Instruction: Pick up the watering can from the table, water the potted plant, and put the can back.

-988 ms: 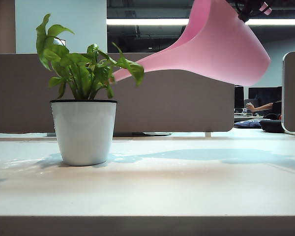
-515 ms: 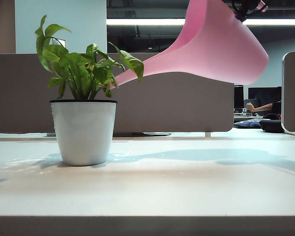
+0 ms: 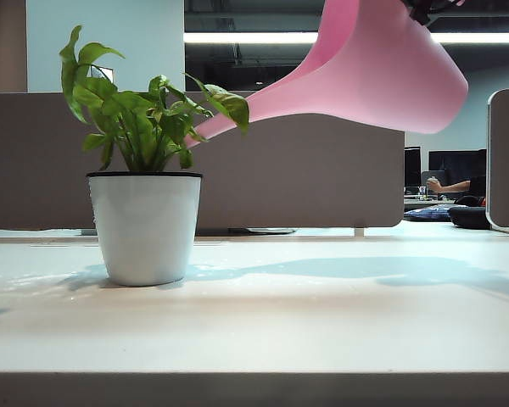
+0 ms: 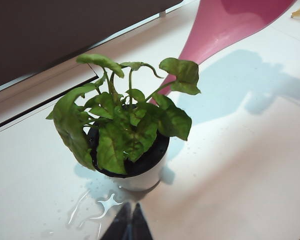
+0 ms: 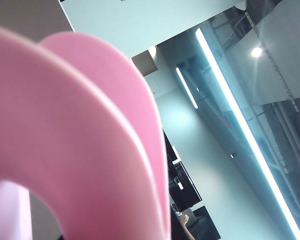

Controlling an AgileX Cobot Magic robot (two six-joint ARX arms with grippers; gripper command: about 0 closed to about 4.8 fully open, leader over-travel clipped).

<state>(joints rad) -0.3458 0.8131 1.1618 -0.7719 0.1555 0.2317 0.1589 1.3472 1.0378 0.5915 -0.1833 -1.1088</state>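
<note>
The right tool (image 3: pixel 426 10) is gripping the watering can (image 3: pixel 382 76) by its top, holding it tilted in the air well above the tabletop (image 3: pixel 322 314). The can's long spout is slanting down into the leaves of the potted plant (image 3: pixel 144 170), which is standing on the tabletop's left part. The left tool (image 4: pixel 127 226) is held high above the tabletop, well away from the pot, its fingers pressed together and gripping nothing. Spilled water (image 4: pixel 97 207) is glistening on the tabletop near the pot.
</note>
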